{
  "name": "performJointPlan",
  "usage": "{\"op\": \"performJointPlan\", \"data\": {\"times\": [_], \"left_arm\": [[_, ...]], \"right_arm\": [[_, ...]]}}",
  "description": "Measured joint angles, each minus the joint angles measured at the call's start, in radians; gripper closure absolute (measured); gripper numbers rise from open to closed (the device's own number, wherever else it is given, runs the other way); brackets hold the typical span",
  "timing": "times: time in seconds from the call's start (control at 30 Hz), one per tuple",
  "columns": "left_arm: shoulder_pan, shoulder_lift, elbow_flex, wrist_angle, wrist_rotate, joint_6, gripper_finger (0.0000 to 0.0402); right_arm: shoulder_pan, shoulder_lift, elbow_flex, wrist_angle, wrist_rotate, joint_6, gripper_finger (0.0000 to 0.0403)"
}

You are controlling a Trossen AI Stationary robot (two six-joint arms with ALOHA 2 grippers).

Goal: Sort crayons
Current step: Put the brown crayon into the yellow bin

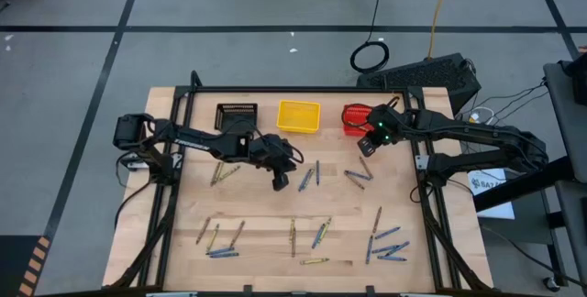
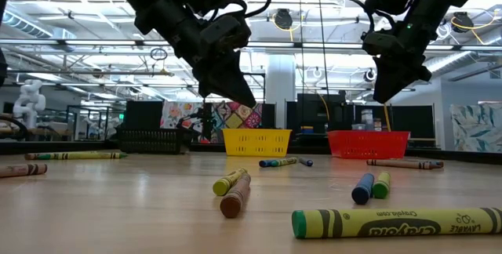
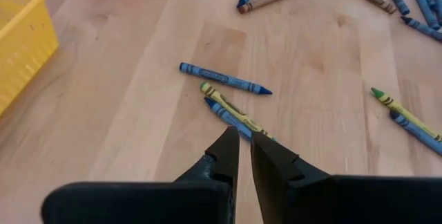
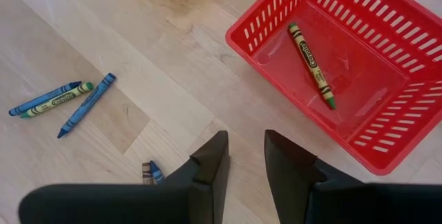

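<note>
Many crayons lie scattered on the wooden table. One olive crayon lies inside the red basket. Left gripper hovers mid-table, fingers nearly together, empty. Right gripper hangs beside the red basket, fingers parted, empty.

blue crayon (half behind end effector)

Crayons: thin paper-wrapped sticks, blue, olive-yellow and tan-brown, lying flat and scattered over the table from 3 through 6 to 9 o'clock. One olive-yellow crayon lies flat inside the red basket.
</note>
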State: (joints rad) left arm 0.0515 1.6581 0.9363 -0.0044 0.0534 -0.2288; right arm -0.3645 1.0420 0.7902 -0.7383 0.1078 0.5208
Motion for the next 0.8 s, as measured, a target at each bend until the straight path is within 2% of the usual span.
{"op": "performJointPlan", "data": {"times": [0.13, 0.3, 0.4, 0.6, 0.7, 0.8], "left_arm": [[-0.001, 0.000, 0.000, 0.000, 0.026, 0.001, 0.0362], [-0.013, 0.000, 0.000, 0.030, 0.172, 0.049, 0.0362], [-0.036, 0.000, 0.000, 0.107, 0.235, 0.054, 0.0362], [-0.064, -0.010, 0.001, 0.398, 0.483, 0.049, 0.0362], [-0.074, -0.010, 0.001, 0.502, 0.502, 0.000, 0.0362], [-0.074, -0.010, 0.001, 0.523, 0.502, -0.040, 0.0362]], "right_arm": [[0.000, 0.000, 0.000, 0.000, 0.000, 0.017, 0.0321], [0.000, 0.000, 0.000, 0.000, 0.000, 0.037, 0.0321], [0.000, 0.000, 0.000, 0.000, 0.000, 0.040, 0.0321], [0.000, 0.000, 0.000, 0.001, 0.000, 0.038, 0.0321], [0.000, 0.000, 0.000, 0.001, 0.000, 0.037, 0.0321], [0.000, 0.000, 0.000, 0.001, 0.000, 0.024, 0.0321]]}}
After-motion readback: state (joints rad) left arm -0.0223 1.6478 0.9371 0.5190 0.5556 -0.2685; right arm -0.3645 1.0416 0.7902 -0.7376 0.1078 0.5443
